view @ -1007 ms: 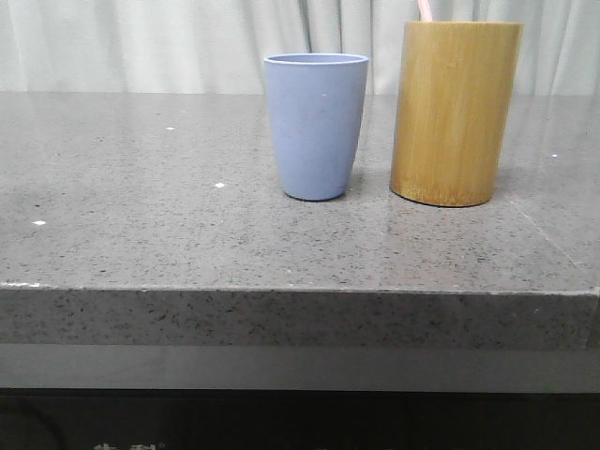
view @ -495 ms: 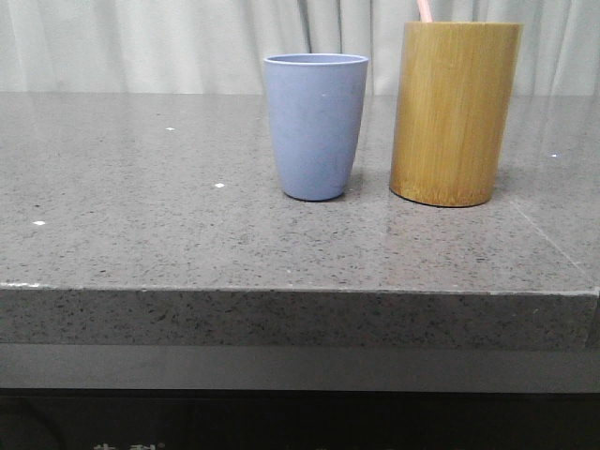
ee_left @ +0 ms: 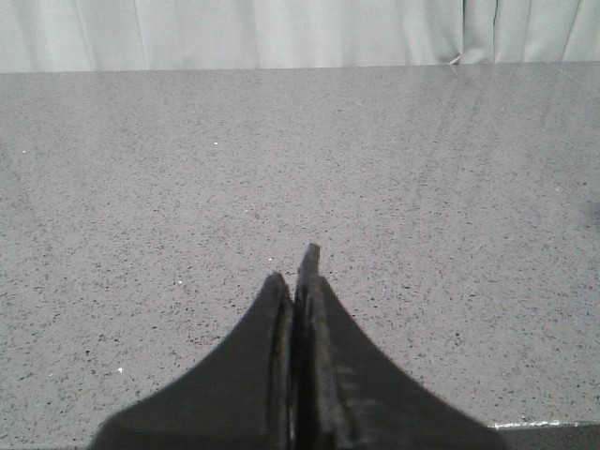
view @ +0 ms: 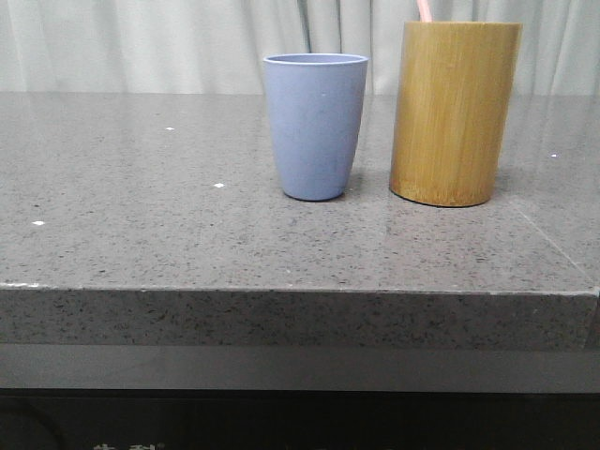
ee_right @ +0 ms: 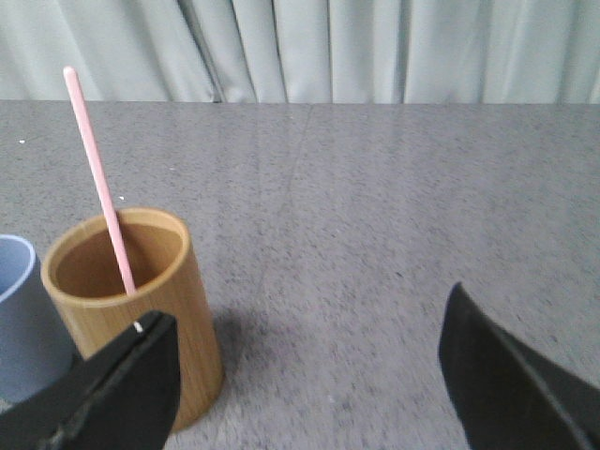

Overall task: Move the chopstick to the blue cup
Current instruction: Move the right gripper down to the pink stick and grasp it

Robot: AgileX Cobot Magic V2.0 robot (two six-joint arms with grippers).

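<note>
The blue cup (view: 316,125) stands upright on the grey stone table (view: 141,234), just left of a taller bamboo holder (view: 455,112). A pale pink chopstick (view: 424,10) pokes out of the holder's top. In the right wrist view the chopstick (ee_right: 97,178) leans in the holder (ee_right: 131,309), with the blue cup (ee_right: 23,319) beside it. My right gripper (ee_right: 305,361) is open and empty, to the right of the holder. My left gripper (ee_left: 298,286) is shut and empty over bare table. Neither gripper shows in the front view.
Pale curtains (view: 141,42) hang behind the table. The table's front edge (view: 300,292) runs across the front view. A small white patch (ee_left: 539,425) lies at the table's near edge in the left wrist view.
</note>
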